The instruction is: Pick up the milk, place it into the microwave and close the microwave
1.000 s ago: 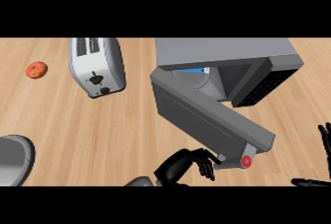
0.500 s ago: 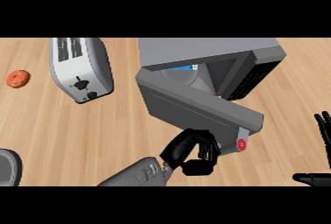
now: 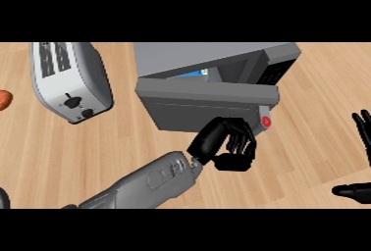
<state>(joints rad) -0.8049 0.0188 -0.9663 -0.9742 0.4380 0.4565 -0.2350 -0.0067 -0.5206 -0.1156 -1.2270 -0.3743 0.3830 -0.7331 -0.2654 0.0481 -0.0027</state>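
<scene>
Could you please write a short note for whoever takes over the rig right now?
Left hand: against the microwave door, by its red button; holds nothing.
Right hand: open, resting at the right edge.
Milk: blue carton seemingly inside the microwave.
Done: milk in. Left: push the door fully shut; a gap remains.

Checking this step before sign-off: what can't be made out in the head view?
Inside of the microwave: hidden by its door; only a blue strip shows, and what it is can't be told.
Orange thing: cut off by the left edge, unidentifiable.
Right hand: partly cut off by the right edge.
Left hand: whether it touches the door is unclear.
</scene>
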